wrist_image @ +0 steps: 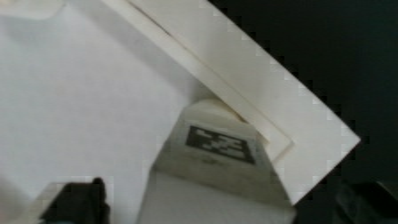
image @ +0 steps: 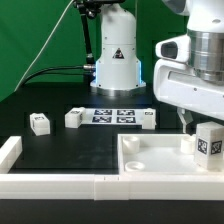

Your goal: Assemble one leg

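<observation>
A leg [image: 207,140], a small white block with a marker tag, stands upright at the corner of the large white panel [image: 160,158] on the exterior view's right. My gripper [image: 200,122] hangs right over it. In the wrist view the leg [wrist_image: 222,145] sits between my two dark fingers [wrist_image: 75,200], with a gap showing on at least one side, so the jaws look open around it. The panel [wrist_image: 89,100] fills most of that view. Three more legs lie on the table: one [image: 40,123], one [image: 75,117] and one [image: 148,118].
The marker board [image: 113,113] lies at the back middle in front of the robot base [image: 115,60]. A low white rail [image: 60,185] runs along the front, with a side rail running back on the exterior view's left.
</observation>
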